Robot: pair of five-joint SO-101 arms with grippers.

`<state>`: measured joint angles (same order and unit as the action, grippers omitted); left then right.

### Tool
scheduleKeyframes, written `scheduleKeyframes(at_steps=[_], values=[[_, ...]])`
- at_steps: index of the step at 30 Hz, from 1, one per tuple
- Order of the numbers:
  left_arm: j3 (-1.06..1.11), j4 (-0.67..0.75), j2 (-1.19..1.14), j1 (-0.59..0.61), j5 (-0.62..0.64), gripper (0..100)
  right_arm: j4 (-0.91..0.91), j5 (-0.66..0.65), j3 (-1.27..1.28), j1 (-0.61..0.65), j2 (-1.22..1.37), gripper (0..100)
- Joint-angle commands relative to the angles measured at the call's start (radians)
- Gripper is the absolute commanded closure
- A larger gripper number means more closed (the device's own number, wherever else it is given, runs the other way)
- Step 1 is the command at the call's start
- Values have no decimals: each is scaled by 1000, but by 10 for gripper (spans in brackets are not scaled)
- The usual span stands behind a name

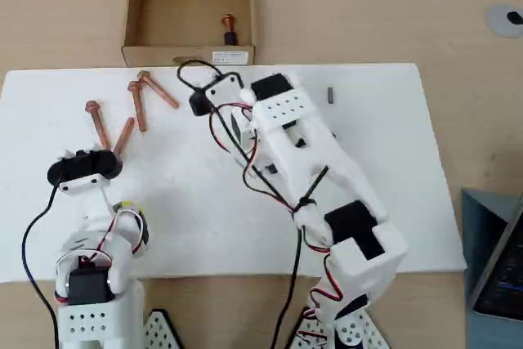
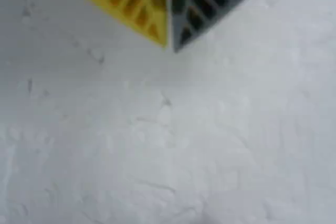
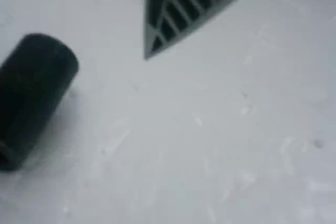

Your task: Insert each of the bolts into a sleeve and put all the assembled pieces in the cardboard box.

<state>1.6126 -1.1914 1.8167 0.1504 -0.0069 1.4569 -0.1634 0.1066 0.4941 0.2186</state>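
White sheet (image 1: 392, 202) laid over a wooden tabletop (image 1: 474, 104), with a grey round fitting (image 1: 504, 20) and a dark laptop-like device (image 1: 494, 267) at one side.

A sheet (image 1: 188, 218) lies on the table (image 1: 65, 30). The box (image 1: 131, 14) stands behind the sheet's far edge, left of centre. In the box, by its right wall, lies one bolt in a sleeve (image 1: 229, 29). Four bolts (image 1: 136, 105) lie on the sheet's far left part, in front of the box. The left arm (image 1: 90, 267) stands at the near left, just in front of the bolts, and its pincer (image 2: 169, 38) is over bare sheet. The right arm (image 1: 310, 145) reaches from the near right towards the box. A sleeve (image 1: 331, 95) lies on the sheet right of that arm. Another sleeve (image 3: 31, 98) lies near the right pincer (image 3: 149, 51). A laptop (image 1: 490, 267) sits at the table's right edge.
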Motion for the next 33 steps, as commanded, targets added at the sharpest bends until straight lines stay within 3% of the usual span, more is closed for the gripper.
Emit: scheduleKeyframes(at_steps=[1,8,15,33], values=[[-5,18,7,8,0,995,-41,3,27,12,-58,735],[-5,18,7,8,0,995,-101,-2,56,10,-8,739],[-5,18,7,8,0,995,-153,-2,54,8,81,863],[-5,18,7,8,0,995,-187,-46,56,10,137,987]])
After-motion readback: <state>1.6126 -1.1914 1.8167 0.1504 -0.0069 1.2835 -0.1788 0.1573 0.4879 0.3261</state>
